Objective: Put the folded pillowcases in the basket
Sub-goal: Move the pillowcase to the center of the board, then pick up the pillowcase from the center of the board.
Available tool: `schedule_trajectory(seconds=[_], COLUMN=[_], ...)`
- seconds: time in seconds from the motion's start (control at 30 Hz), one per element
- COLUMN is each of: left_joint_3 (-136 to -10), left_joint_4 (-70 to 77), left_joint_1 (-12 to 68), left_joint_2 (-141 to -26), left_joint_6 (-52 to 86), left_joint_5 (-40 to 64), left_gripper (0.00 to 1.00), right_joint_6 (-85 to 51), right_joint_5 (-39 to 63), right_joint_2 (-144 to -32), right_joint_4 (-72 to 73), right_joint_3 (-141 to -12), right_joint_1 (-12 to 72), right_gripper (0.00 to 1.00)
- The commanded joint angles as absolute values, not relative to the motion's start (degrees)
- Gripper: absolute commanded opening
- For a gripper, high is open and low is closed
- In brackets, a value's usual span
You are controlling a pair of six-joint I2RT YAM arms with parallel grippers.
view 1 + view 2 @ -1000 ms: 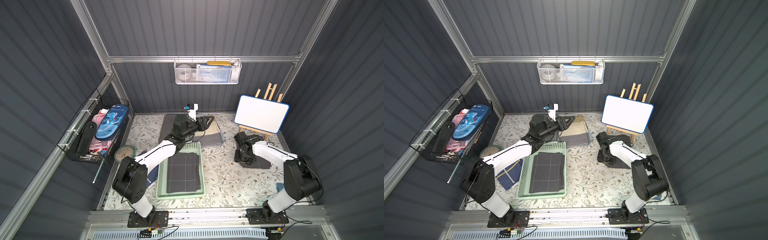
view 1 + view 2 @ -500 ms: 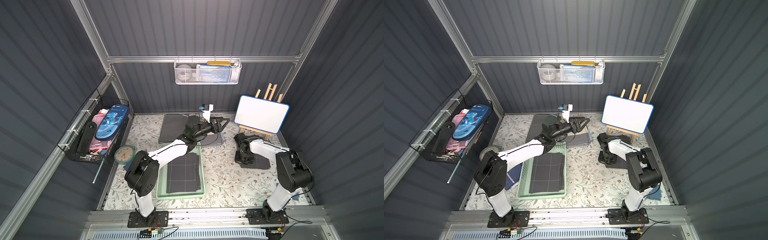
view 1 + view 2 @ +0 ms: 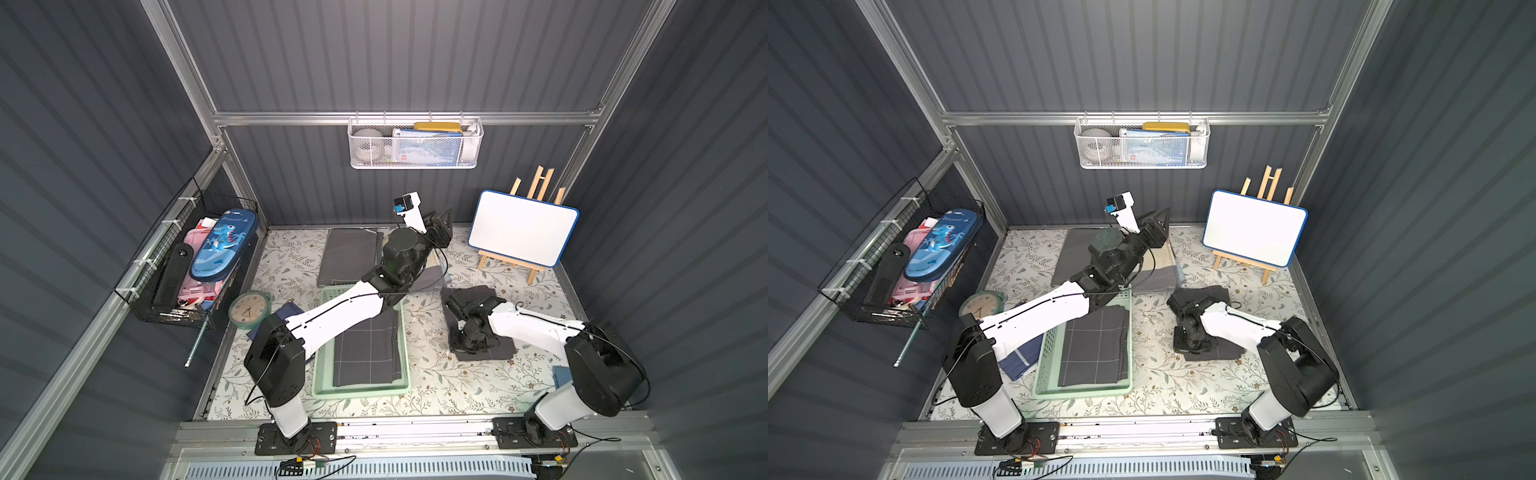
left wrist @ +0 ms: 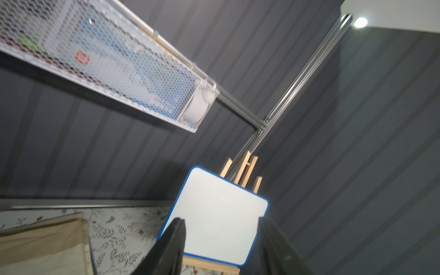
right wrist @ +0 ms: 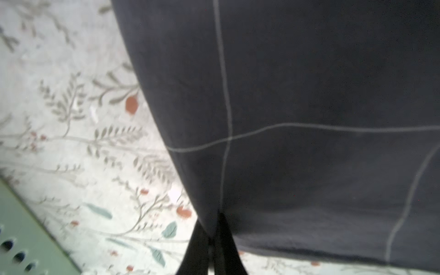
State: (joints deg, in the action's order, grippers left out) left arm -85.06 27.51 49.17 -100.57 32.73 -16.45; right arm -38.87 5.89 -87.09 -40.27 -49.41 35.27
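well, the right hand (image 5: 214, 228) is pinched shut on an edge of the pillowcase (image 5: 309, 119), a dark checked cloth lying on the worktop (image 3: 428, 374) to the right of the basket (image 3: 361, 390) and apart from it. taking it by the edge makes sense to me: a flat fold gives nothing else to catch, and a hold there lets the arm lift it and carry it across. the basket sits front and middle and already has a checked cloth (image 3: 365, 353) laid flat inside, so i'd guess this one goes on top. the left hand (image 4: 220, 228) is up off the worktop at the back, fingers apart with nothing between them, aimed at the whiteboard (image 4: 214, 197). its forearm crosses above the far end of the basket, which could crowd the drop.

against a second ago: the right hand has gone from partly open to closed on the cloth. the left hand was lower, by the grey cloth (image 3: 349, 257) at the back, and has swung right and upward toward the whiteboard. the basket and the cloth in it lie as they did.
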Motion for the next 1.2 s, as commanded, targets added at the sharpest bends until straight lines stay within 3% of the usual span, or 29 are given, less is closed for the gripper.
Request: schedule_trajectory(seconds=[0.0,0.07,0.13,0.27,0.47,0.63,0.7,0.87,1.17], left_joint_3=[-87.48,-86.71,-84.81,-81.65,-83.63,-88.94,-89.76,-91.73,-91.85], left_joint_4=[12.92,11.31,10.98,10.77,4.79,-3.42,-5.45,-8.81,-11.35], left_joint_1=[49.12,48.98,49.02,48.96,48.98,48.96,48.89,47.09,46.3], left_joint_2=[-103.64,-103.66,-102.91,-100.7,-103.91,-110.74,-112.69,-117.72,-122.79], left_joint_6=[39.43,41.4,42.69,44.37,44.07,43.6,43.1,41.66,39.9], left_joint_5=[-10.66,-7.72,-6.43,-5.89,-2.92,-0.35,0.26,3.31,5.05], left_gripper=[0.58,0.62,0.63,0.68,0.75,0.78,0.79,0.79,0.75], right_joint_6=[-44.96,-46.73,-48.2,-48.91,-46.09,-44.62,-43.47,-43.14,-41.35], right_joint_5=[12.14,13.54,17.37,21.09,12.12,5.3,5.62,1.42,1.76], right_joint_2=[-83.55,-82.86,-82.45,-83.34,-80.55,-70.66,-65.65,-56.54,-56.8], right_joint_4=[-40.09,-38.83,-35.91,-33.12,-41.2,-47.73,-49.63,-50.51,-52.23], right_joint_3=[-48.34,-47.76,-47.05,-47.84,-50.38,-47.03,-45.19,-41.47,-41.05], right_joint_1=[37.03,37.76,38.32,38.49,37.91,29.72,25.79,22.24,19.35], right_gripper=[0.1,0.17,0.19,0.38,0.44,0.5,0.62,0.68,0.68])
